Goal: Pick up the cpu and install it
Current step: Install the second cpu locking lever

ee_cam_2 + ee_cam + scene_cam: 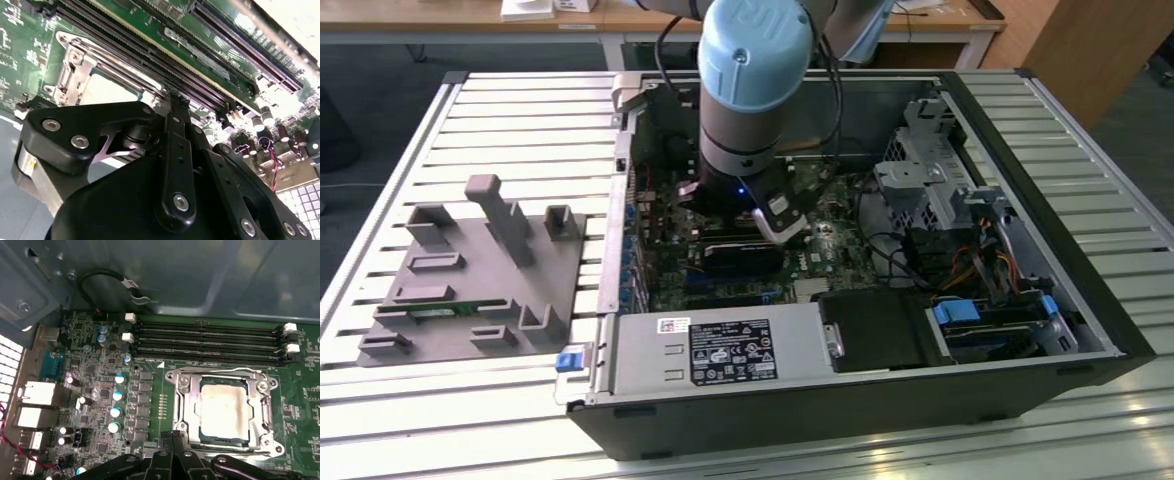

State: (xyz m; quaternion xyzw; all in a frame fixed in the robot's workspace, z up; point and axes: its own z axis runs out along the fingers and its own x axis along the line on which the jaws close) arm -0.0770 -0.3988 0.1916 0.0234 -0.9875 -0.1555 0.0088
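The gripper (172,437) hangs low inside the open computer case (1067,330), just above the motherboard (100,390). In both wrist views its two black fingers (175,145) stand pressed together with nothing between them, their tips at the near edge of the CPU socket (175,405).

The cpu (222,407) already lies in that socket, its dull silver top framed by the metal retention bracket (265,412), which sits around the chip (whether the bracket is latched cannot be told). Beyond the socket run the empty black memory slots (205,342) with their white end clips. In the exterior view the arm (747,90) reaches straight down into the case, and the grey parts tray (467,280) lies well apart on the slatted table (520,110), toward the exterior view's left.

Judged from this, picking up and placing appear done: the chip is seated and the closed, empty fingers are at the socket's edge. The step in hand looks like the end of installation. Any following motion would call for care that the fingertips do not drag across the chip or the bracket.
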